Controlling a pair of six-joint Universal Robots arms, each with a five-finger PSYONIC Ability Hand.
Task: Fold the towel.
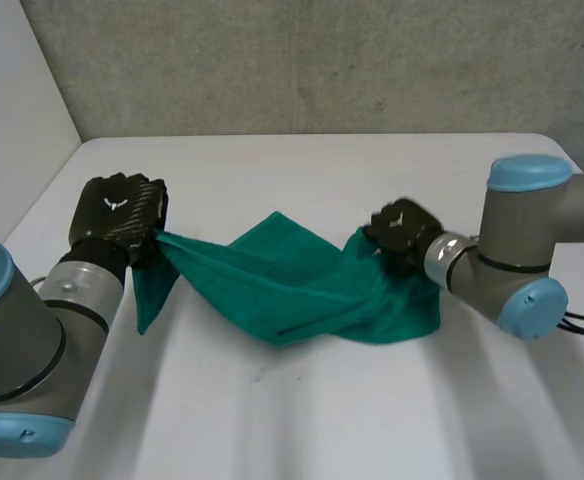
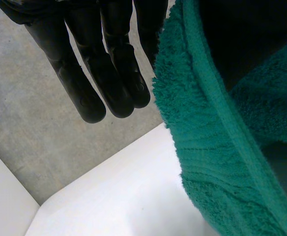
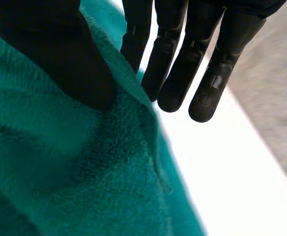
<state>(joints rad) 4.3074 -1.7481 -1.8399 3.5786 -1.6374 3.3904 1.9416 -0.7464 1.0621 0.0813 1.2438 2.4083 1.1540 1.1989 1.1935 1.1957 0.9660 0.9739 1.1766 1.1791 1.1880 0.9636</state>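
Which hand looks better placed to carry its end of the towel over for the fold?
Probably the left hand: it pinches one end of the green terry towel raised off the white table, cloth hanging free. The right hand pinches the opposite end, bunched low on the table.

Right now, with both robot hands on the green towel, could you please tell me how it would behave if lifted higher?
Probably floppy: the green towel sags between the left robot hand and the right robot hand, an end dangling. Likely light, since thumb pinches hold it. Its looped pile suggests it won't slip easily.
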